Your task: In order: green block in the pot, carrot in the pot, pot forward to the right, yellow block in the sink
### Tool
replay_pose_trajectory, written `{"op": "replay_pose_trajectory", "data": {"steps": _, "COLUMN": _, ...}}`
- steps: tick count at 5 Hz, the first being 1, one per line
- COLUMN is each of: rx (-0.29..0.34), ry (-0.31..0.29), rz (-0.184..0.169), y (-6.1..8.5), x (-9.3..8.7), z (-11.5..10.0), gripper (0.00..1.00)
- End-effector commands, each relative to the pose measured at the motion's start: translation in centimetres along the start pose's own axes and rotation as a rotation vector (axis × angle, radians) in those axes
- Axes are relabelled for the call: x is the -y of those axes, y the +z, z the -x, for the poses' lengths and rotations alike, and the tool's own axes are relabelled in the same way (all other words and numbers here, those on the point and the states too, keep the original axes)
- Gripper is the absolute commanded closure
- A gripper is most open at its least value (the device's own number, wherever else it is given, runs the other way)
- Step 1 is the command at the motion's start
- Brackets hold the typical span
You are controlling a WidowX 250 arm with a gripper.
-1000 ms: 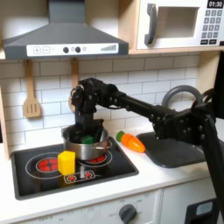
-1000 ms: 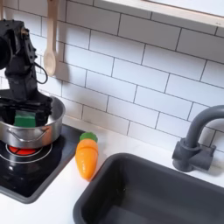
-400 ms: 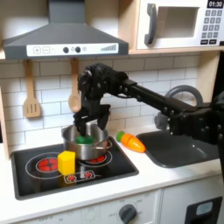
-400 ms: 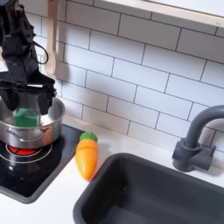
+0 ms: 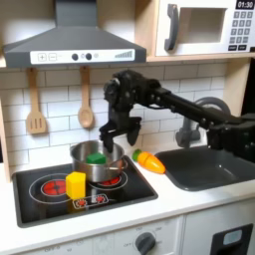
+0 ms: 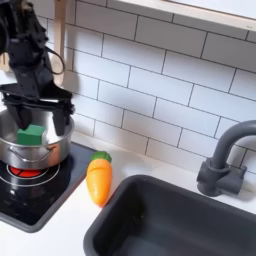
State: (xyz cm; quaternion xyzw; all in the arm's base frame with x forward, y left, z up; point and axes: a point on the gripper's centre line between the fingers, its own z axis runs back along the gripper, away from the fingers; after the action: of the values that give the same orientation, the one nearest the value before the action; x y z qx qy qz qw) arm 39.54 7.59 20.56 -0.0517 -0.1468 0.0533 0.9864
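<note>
The silver pot (image 5: pixel 100 169) (image 6: pixel 40 157) stands on the black stovetop, and the green block (image 5: pixel 95 157) (image 6: pixel 30 135) lies inside it. My gripper (image 5: pixel 120 135) (image 6: pixel 41 112) hangs open just above the pot with nothing between its fingers. To the right of the pot in both exterior views, the orange carrot (image 5: pixel 149 160) (image 6: pixel 98 179) lies on the white counter. The yellow block (image 5: pixel 76 184) sits on the stovetop in front of the pot in the first exterior view. Further right is the dark grey sink (image 5: pixel 204 169) (image 6: pixel 170 222).
The stovetop (image 5: pixel 60 202) has red rings. A dark arched faucet (image 6: pixel 226 160) rises behind the sink. Wooden utensils (image 5: pixel 36 110) hang on the tiled wall. A range hood (image 5: pixel 72 45) and a microwave (image 5: pixel 204 25) sit overhead.
The gripper has risen out of the pot and shifted right in the first exterior view, leaving the green block inside. Carrot and yellow block have not moved.
</note>
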Motion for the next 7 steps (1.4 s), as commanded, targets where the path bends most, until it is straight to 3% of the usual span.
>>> {"op": "replay_pose_trajectory", "data": {"steps": 1, "rx": -0.014, "ry": -0.062, "rz": 0.016, "y": -0.3, "x": 3.4, "z": 1.4, "gripper": 0.00}}
{"op": "replay_pose_trajectory", "data": {"steps": 3, "rx": -0.046, "ry": -0.092, "rz": 0.024, "y": -1.5, "x": 5.8, "z": 2.3, "gripper": 0.00}}
{"op": "replay_pose_trajectory", "data": {"steps": 6, "rx": -0.104, "ry": -0.078, "rz": -0.006, "y": -3.5, "x": 6.1, "z": 3.2, "gripper": 0.00}}
{"op": "replay_pose_trajectory", "data": {"steps": 7, "rx": -0.103, "ry": -0.032, "rz": -0.031, "y": -4.6, "x": 6.0, "z": 3.5, "gripper": 0.00}}
